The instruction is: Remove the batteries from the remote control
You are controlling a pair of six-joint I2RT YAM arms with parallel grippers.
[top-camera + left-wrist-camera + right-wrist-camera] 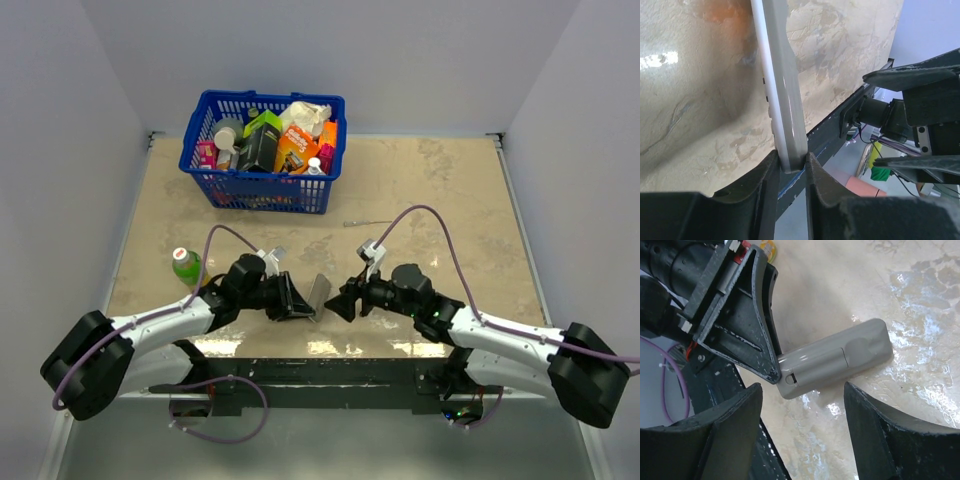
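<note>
Beige marbled worktop between white walls. The left end effector pinches one end of the remote control, holding it up; the right end effector stands wide astride that end, not touching. Light, stiff, slick plastic, likely to pivot: push the cover lengthwise. The batteries are hidden beneath

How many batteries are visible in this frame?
0. None lies on the table; the remote in the left gripper has its back cover shut, so some may be hidden inside.
</note>
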